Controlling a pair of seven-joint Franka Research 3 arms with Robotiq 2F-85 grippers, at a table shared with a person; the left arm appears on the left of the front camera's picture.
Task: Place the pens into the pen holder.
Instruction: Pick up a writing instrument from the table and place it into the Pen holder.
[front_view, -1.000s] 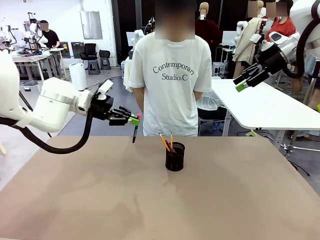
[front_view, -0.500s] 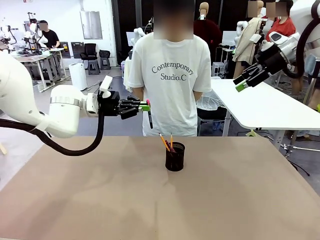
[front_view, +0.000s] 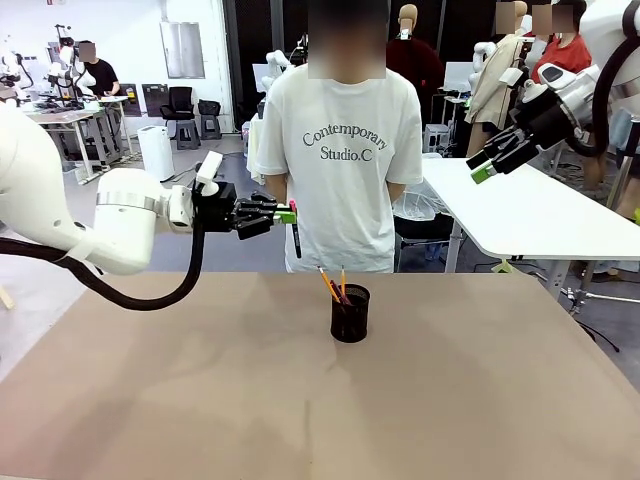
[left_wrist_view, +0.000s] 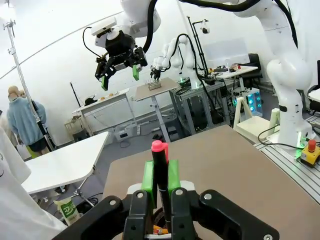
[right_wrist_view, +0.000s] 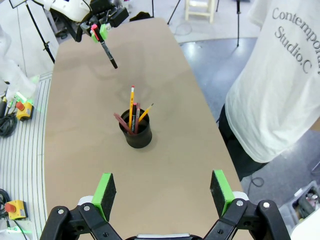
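The black mesh pen holder (front_view: 350, 313) stands at the middle of the brown table (front_view: 200, 400). Pens stick out of it, among them a yellow-orange pencil (right_wrist_view: 131, 106) and a reddish-brown one (right_wrist_view: 121, 121). My left gripper (front_view: 291, 213) hovers above the table, up and to the left of the holder, shut on a black pen with a red end (front_view: 297, 236) that hangs tip down. In the left wrist view the pen (left_wrist_view: 160, 167) sits between the green pads (left_wrist_view: 148, 176). High at the right, my right gripper (front_view: 483, 169) is open and empty; the holder (right_wrist_view: 136, 135) lies out beyond its pads.
A person in a white T-shirt (front_view: 345, 150) stands at the table's far edge, right behind the holder. A white table (front_view: 530, 215) stands off to the back right. Bare tabletop lies all around the holder.
My left gripper has carried the black pen up and to the right, toward the holder, then nearly stopped. The right arm has not moved.
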